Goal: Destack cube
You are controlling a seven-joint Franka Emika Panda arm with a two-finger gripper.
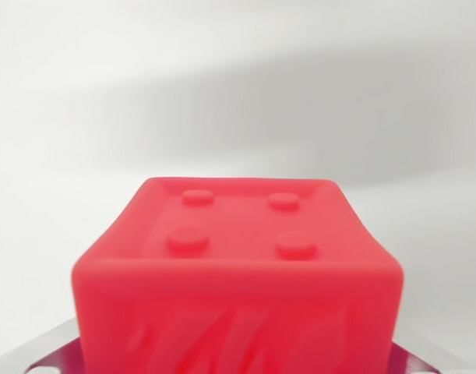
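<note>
One red cube (238, 280) fills the near centre of the wrist view, very close under the camera, its top face showing four round studs inside a raised rim. Front face is blurred and streaked; texture cannot be read.

Location: cube sits low-centre in frame, its base cut off by the bottom edge. Grey metallic pieces (43, 351) flank it at the near left and near right corners. These may be the fingers or part of the gripper body, but the view is too tight to decide. Cannot tell whether the fingers are apart, together, or clamped on the cube; no contact line is visible.

Hidden: whatever lies beneath the cube. No second cube is in view, so it cannot be confirmed whether this one rests on a stack, on the pale bench (238, 86), or hangs in the grasp. A soft shadow band (315, 101) crosses the far bench; nothing else stands there.

Risks, as judgement:
- If the grip is partial or off-centre, the cube could twist or slip on lifting, since the sides look smooth.
- If the studs mate tightly with a lower cube, the lower one might come up with it or topple.
- With the base out of view, placement height is hard to judge; release too high could make it bounce or roll.
</note>
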